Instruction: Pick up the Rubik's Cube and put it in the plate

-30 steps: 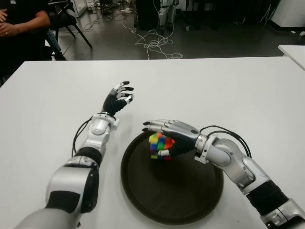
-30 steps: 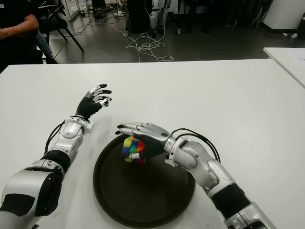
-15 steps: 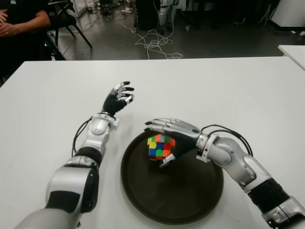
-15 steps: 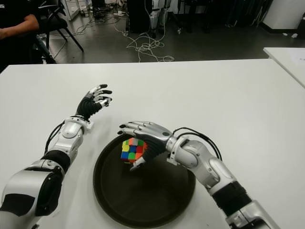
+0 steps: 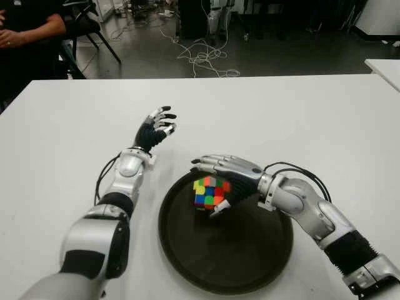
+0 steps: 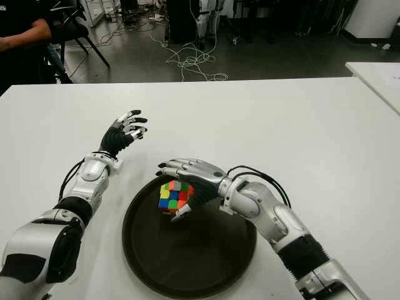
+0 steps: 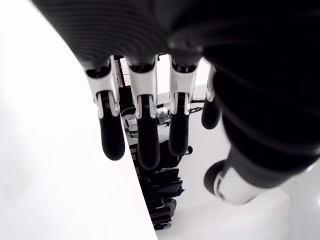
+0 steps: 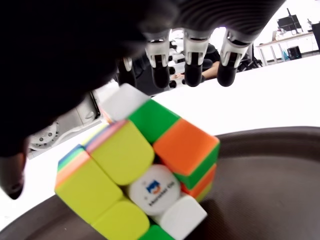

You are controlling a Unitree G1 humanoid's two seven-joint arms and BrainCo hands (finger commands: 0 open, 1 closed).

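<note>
White table (image 5: 312,112) bears a dark plate (image 5: 250,262) where the cube (image 5: 210,192) sits under the right hand's (image 5: 228,175) spread fingers (image 5: 209,164); left hand (image 5: 156,128) open nearby.

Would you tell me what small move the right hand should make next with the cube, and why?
Probably lift the right hand up and back, clear of the Rubik's Cube. The cube appears to sit on the plate near its far-left rim, and the fingers are extended above it rather than closed around it. The left hand shows beyond the plate, holding nothing.

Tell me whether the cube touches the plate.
Touching: in the right wrist view the cube has a lower corner on the plate, with the right hand open above it.
</note>
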